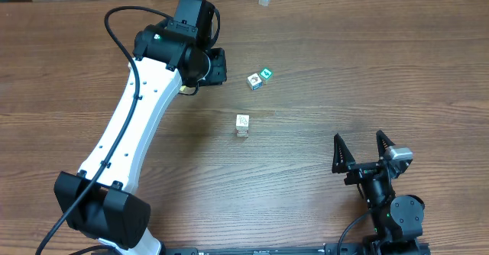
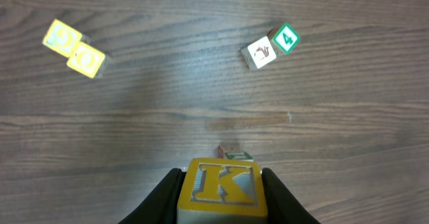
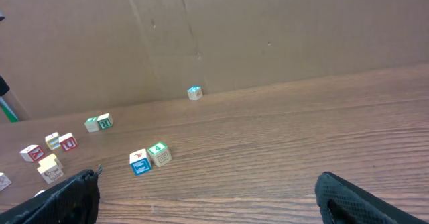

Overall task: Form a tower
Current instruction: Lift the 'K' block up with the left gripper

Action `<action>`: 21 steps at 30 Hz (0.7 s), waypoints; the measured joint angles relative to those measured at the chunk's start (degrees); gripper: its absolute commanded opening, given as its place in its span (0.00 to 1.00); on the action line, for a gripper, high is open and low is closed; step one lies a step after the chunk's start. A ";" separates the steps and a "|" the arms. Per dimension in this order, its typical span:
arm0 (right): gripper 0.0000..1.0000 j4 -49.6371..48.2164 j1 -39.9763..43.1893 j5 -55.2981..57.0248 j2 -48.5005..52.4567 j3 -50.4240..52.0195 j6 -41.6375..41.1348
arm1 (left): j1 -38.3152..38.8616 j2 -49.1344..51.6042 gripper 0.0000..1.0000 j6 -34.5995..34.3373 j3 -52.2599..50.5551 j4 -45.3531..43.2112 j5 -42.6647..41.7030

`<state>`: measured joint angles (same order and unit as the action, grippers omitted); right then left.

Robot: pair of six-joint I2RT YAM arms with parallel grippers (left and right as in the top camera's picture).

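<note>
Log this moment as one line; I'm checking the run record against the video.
left jaws: shut on yellow K block | right jaws: open, empty | table: green 4 block beside picture block

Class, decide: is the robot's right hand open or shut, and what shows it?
Open. The right hand has its fingers wide apart overhead, and its wrist view shows nothing gripped between them.

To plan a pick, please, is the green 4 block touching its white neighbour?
Touching; left wrist view shows green 4 block against white block, no gap.
</note>
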<state>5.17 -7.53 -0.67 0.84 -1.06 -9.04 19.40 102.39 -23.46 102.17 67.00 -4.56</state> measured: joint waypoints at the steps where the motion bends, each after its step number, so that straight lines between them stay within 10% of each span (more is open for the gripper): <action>1: 1.00 -0.02 0.00 -0.02 0.00 0.00 0.02 | 0.00 0.00 0.27 -0.20 0.00 0.37 -0.02; 21: 1.00 0.00 0.00 0.00 0.00 0.00 0.00 | 5.42 0.00 0.24 -1.57 0.00 4.87 -0.24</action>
<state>5.17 -7.53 -0.67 0.84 -1.06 -9.04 24.82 102.39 -25.04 102.17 71.88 -4.80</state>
